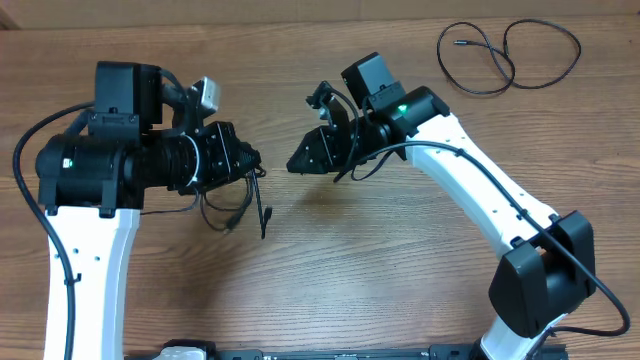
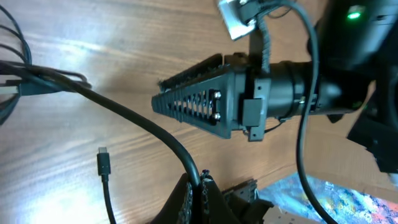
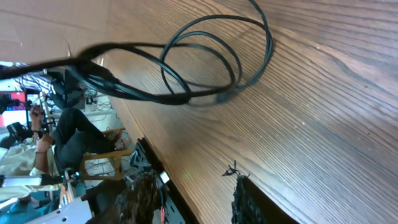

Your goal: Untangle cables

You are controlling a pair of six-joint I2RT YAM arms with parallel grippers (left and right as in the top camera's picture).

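Above the desk (image 1: 330, 280), the left gripper (image 1: 257, 162) is pressed together on the cables (image 1: 232, 207) (the pinch itself is hidden), with strands trailing toward the robot. The right gripper (image 1: 297, 163) stands partly spread. One loose cable (image 1: 510, 55) lies at the far right, loosely coiled.

Left arm (image 1: 95, 165): wrist tilted downward; left gripper (image 1: 252, 168) pointing at its opposite; jaws closed on the cables (image 1: 262, 212). Right arm (image 1: 480, 190): elbow bent; right gripper (image 1: 298, 162) tip facing the left's, just apart; jaws partly open.
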